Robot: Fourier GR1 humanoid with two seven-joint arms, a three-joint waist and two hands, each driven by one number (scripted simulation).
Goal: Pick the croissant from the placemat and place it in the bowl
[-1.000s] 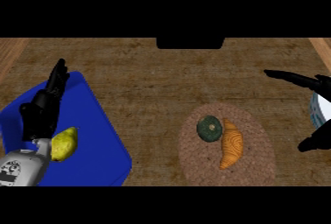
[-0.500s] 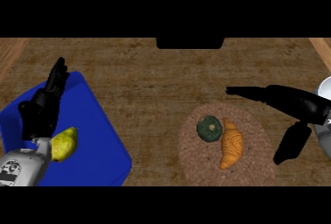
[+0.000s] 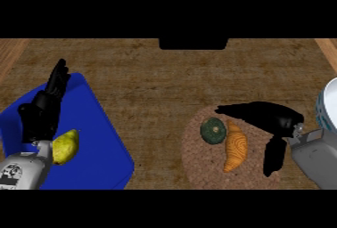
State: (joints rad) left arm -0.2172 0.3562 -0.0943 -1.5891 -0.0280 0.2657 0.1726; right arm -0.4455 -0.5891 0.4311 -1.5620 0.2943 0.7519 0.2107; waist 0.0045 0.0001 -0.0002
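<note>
An orange croissant (image 3: pixel 235 146) lies on a round brown woven placemat (image 3: pixel 199 153), right of a dark green round vegetable (image 3: pixel 213 131). My right hand (image 3: pixel 271 119) hangs open over the mat's right side, fingers stretched left past the croissant's top end and thumb pointing down beside it; I cannot tell whether it touches. A sliver of the white bowl (image 3: pixel 328 107) with a blue rim shows at the right edge. My left hand (image 3: pixel 43 108) rests open over the blue tray at the left.
A blue tray lies at the left with a yellow pear (image 3: pixel 64 146) on it beside my left forearm. A dark object (image 3: pixel 193 43) sits at the counter's far edge. The counter is brown wood grain.
My right hand has moved left from the right edge onto the placemat, now spread over the croissant's right side. The left hand has stayed still.
</note>
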